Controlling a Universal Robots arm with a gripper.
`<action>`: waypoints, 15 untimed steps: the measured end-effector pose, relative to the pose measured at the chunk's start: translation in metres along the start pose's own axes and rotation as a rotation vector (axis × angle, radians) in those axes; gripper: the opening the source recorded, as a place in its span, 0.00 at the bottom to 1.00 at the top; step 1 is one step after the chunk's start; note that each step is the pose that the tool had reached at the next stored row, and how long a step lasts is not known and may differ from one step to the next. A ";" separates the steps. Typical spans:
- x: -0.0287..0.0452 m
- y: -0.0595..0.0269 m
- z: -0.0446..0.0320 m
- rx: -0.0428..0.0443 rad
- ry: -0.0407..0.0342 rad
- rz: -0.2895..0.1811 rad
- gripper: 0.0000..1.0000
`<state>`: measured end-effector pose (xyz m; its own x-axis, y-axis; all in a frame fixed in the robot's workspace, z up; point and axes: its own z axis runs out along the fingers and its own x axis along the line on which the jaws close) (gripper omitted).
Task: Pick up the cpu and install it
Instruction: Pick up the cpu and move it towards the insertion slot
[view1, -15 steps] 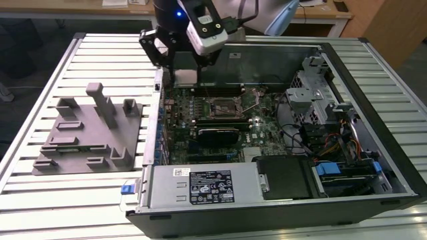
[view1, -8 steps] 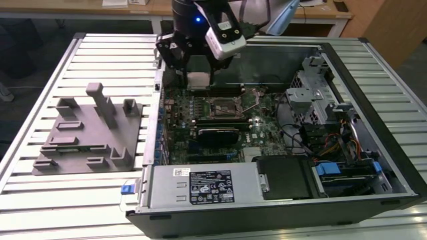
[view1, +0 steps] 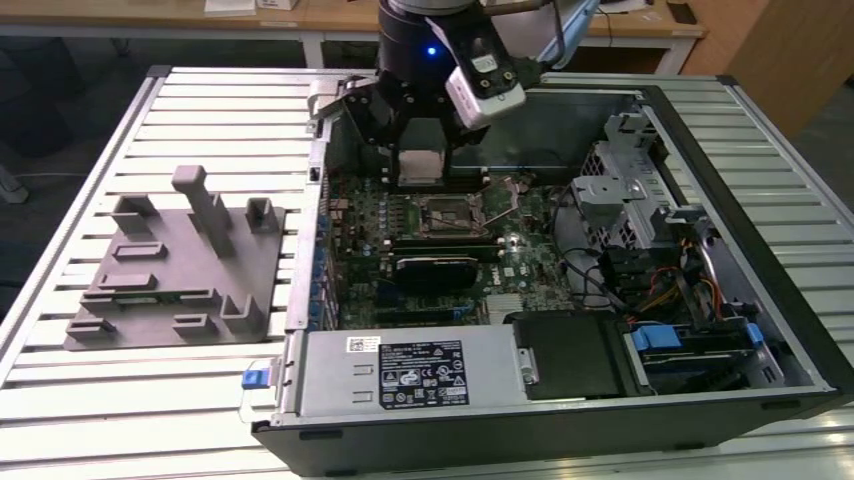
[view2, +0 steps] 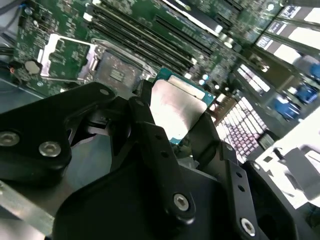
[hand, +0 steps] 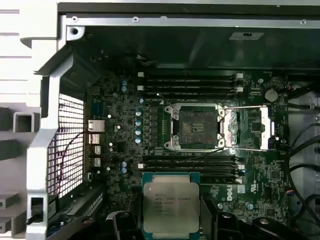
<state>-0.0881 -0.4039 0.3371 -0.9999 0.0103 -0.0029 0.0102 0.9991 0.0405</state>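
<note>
The cpu (view1: 422, 166), a thin square chip with a pale silver top and green rim, hangs inside the open computer case, with my gripper (view1: 422, 172) shut on its edges. In the second wrist view the black fingers (view2: 145, 125) clamp the cpu (view2: 175, 110) from both sides. The first wrist view has the cpu (hand: 171, 202) held a little short of the open socket (hand: 196, 127), above the board. The socket's metal frame (hand: 252, 127) is swung open to one side, and the lever wire is raised. In the exterior view the socket (view1: 454, 212) lies just in front of the gripper.
The open computer case (view1: 747, 330) lies on a slatted metal table (view1: 80, 400). Memory slots (hand: 190, 82) flank the socket. A black module (view1: 434, 272) sits nearer the front. A grey fixture (view1: 174, 270) stands at the exterior view's left. Drive cages and cables (view1: 654, 250) crowd the right.
</note>
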 end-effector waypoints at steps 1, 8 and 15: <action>-0.0021 0.0002 0.0013 0.0000 0.0005 0.000 0.54; -0.0119 0.0035 0.0113 0.0001 0.0025 0.000 0.54; -0.0225 0.0080 0.0227 0.0002 0.0063 0.000 0.54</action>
<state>-0.0654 -0.3952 0.3148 -0.9999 0.0103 0.0034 0.0104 0.9991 0.0404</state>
